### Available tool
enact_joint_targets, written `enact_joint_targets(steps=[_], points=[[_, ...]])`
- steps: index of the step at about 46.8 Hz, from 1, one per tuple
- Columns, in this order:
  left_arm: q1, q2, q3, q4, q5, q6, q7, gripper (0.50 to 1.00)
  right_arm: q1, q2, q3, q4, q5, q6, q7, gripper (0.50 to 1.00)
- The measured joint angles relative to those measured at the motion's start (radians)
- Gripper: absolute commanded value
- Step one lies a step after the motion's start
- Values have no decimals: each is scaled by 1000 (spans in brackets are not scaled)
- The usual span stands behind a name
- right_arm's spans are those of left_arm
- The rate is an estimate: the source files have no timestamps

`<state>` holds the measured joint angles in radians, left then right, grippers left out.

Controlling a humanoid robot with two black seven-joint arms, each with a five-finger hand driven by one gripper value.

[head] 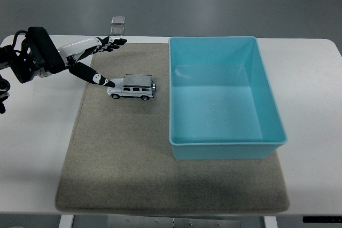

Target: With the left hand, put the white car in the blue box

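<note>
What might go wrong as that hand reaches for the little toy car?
The left hand comes in open from the side, thumb tip right by the small white toy car. The car sits on wheels on the grey felt mat, so a nudge may roll it away. Once lifted, it must clear the tall wall of the light blue plastic box, or it could catch.

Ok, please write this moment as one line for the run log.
phase: approach | left hand: open, beside white car | car: on mat, not grasped | blue box: empty

White car (132, 87) upright on its wheels, just left of empty blue box (224, 138)
</note>
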<state>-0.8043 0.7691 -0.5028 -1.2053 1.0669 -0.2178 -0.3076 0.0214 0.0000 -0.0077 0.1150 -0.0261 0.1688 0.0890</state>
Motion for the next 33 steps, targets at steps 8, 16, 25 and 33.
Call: enact_joint_targets(steps=[8, 16, 25, 33], points=[[-91, -39, 110, 47, 2, 5, 6, 996, 0, 0, 0, 0, 0, 0, 0, 936], [-166, -77, 211, 87, 2, 6, 6, 992, 0, 0, 0, 0, 0, 0, 0, 936], [-183, -112, 217, 89, 80, 6, 5, 988, 0, 0, 0, 0, 0, 0, 0, 936], [-185, -134, 217, 94, 178, 7, 9, 988, 0, 0, 0, 0, 0, 0, 0, 936]])
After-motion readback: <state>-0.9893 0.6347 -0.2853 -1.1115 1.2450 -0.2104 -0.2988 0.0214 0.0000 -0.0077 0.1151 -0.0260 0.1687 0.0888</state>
